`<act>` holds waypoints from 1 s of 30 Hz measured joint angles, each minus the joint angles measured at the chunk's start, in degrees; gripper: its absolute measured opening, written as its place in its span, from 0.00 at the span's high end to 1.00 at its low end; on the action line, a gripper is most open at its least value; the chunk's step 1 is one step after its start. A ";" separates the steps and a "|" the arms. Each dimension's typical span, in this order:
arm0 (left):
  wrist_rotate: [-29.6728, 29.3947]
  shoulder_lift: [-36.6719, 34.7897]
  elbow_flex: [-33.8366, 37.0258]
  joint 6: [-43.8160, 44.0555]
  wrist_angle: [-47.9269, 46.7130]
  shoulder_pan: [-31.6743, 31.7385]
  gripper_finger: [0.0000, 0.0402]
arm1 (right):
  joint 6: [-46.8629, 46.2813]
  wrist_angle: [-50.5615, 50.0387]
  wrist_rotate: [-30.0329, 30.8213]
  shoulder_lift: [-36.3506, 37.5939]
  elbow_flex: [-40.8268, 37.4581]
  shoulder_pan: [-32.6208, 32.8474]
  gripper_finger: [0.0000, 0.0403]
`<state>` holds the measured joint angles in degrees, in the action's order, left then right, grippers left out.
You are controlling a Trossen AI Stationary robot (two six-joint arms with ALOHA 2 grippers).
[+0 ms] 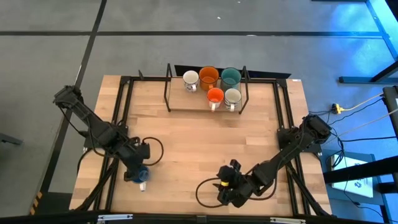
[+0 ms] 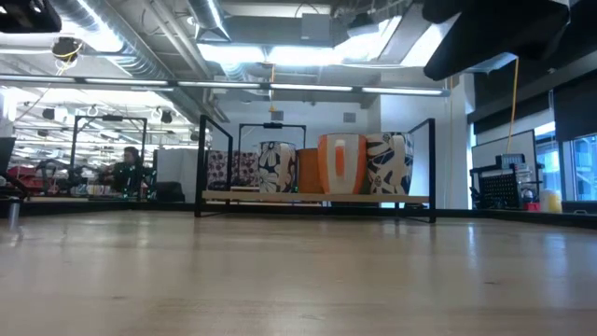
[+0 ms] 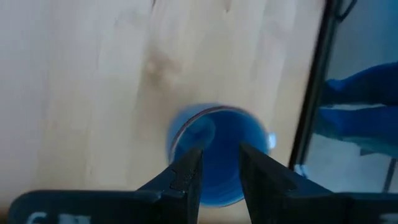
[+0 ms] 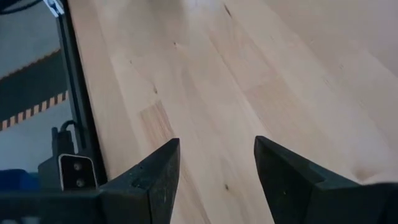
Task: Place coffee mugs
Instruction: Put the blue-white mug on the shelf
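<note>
A blue mug (image 1: 140,175) stands upright on the table near the front left. It also shows from above in the left wrist view (image 3: 219,152). My left gripper (image 1: 135,169) hangs over it, pointing down. Its fingers (image 3: 188,174) are a little apart over the mug's mouth, and I cannot tell whether they touch it. Five mugs stand on the shelf of the black wire rack (image 1: 168,93) at the far middle: white (image 1: 191,79), large orange (image 1: 209,78), teal (image 1: 231,77), small orange (image 1: 215,96), cream (image 1: 232,97). My right gripper (image 1: 227,186) is open and empty, low over the front middle.
The rack (image 2: 317,198) with its mugs shows across the table in the low view. Black frame rails (image 1: 118,118) run along the table's left and right sides. Bare wood lies between the rack and both grippers. A black cable loops by the right gripper (image 1: 208,185).
</note>
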<state>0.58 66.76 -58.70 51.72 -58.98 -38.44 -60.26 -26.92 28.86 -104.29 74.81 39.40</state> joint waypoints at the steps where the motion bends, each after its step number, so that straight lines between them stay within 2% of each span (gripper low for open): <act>1: -0.02 0.00 0.06 -0.08 -0.76 0.00 0.76 | 0.44 -0.04 0.02 0.00 0.00 -0.02 0.52; 12: 0.47 0.00 6.02 -1.39 -3.56 0.42 0.56 | 0.76 -0.28 0.48 0.04 0.00 0.00 0.52; 17: 0.43 0.00 8.78 -1.30 -2.75 0.44 0.56 | 0.79 -1.04 0.68 0.09 0.00 0.00 0.52; 23: 0.46 0.18 12.20 -1.81 2.81 0.44 0.56 | 0.79 -2.47 0.68 0.09 0.00 -0.02 0.52; 30: 0.00 4.29 12.70 -3.34 5.26 0.44 0.57 | 0.80 -3.28 0.68 0.09 0.00 -0.02 0.52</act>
<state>0.58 71.05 -46.00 48.38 -53.72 -38.00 -59.46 -30.20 29.54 -104.20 74.81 39.38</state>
